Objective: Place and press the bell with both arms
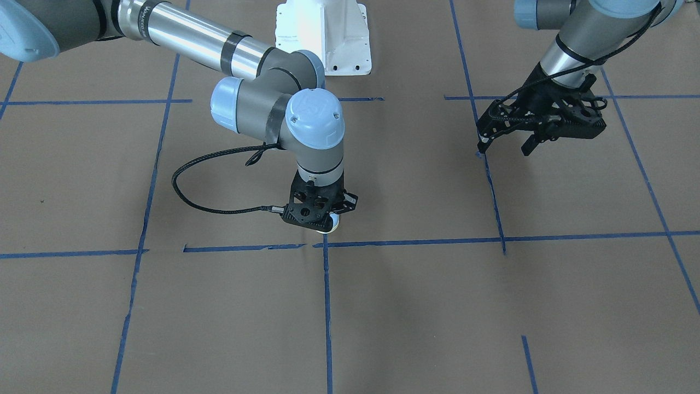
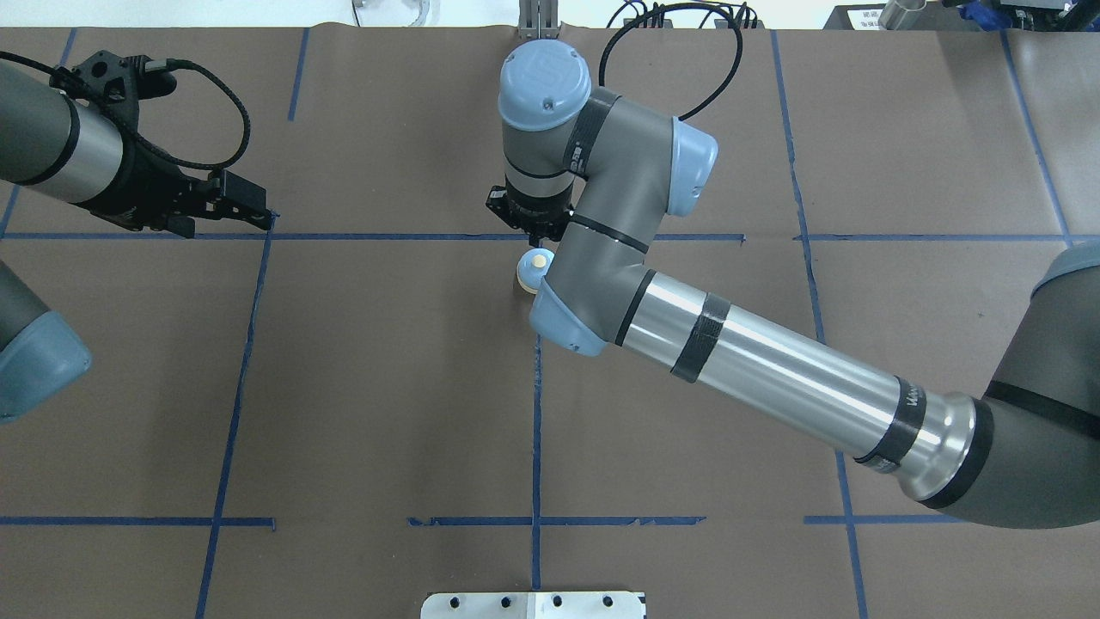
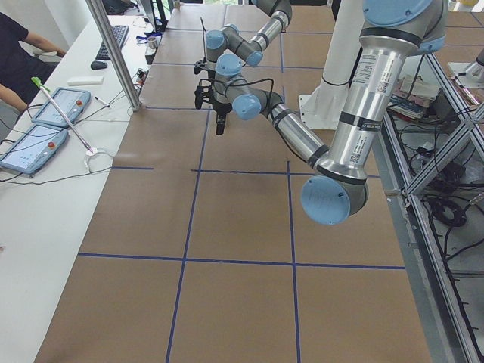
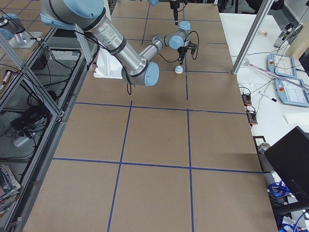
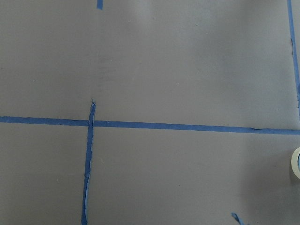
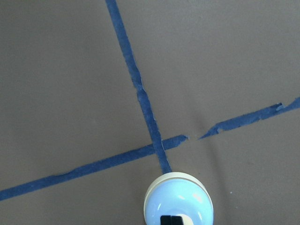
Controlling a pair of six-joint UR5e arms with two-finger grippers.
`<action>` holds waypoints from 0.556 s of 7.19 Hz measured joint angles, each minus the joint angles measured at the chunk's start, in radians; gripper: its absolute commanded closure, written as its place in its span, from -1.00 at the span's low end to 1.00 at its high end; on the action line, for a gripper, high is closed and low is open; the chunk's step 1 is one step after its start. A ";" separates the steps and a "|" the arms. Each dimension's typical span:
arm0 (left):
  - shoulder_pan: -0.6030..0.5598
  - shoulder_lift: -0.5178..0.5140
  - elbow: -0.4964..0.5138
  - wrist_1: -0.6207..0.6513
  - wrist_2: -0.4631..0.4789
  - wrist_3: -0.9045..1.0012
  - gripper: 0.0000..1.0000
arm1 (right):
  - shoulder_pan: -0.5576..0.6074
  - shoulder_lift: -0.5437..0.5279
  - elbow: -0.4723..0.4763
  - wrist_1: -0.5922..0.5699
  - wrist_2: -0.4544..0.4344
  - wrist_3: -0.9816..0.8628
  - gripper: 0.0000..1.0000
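The small light-blue bell (image 2: 533,270) with its cream button stands on the brown table at a blue tape crossing; it also shows in the exterior right view (image 4: 178,70). In the front view only its edge (image 1: 330,225) shows under my right gripper (image 1: 322,218). In the right wrist view the shut black fingertips (image 6: 171,219) sit right over the button of the bell (image 6: 178,199); I cannot tell if they touch it. My left gripper (image 1: 506,145) is open and empty, hovering far off to the side. The left wrist view shows a cream rim (image 5: 296,162) at its right edge.
The white pedestal base (image 1: 322,33) stands at the robot's side of the table. Blue tape lines (image 1: 327,306) divide the brown surface into squares. A side bench with tablets (image 3: 41,125) and an operator (image 3: 19,53) lies beyond the table's far edge.
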 measured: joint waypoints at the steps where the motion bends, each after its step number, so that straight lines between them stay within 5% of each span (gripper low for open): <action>1: 0.000 0.005 0.000 0.000 0.000 0.001 -1.00 | 0.034 -0.056 0.083 -0.003 0.040 -0.003 1.00; 3: -0.003 0.030 0.000 -0.001 -0.001 0.025 -1.00 | 0.135 -0.258 0.326 -0.005 0.151 -0.042 0.86; 4: -0.009 0.058 -0.005 -0.001 -0.001 0.076 -1.00 | 0.211 -0.381 0.448 -0.005 0.223 -0.115 0.15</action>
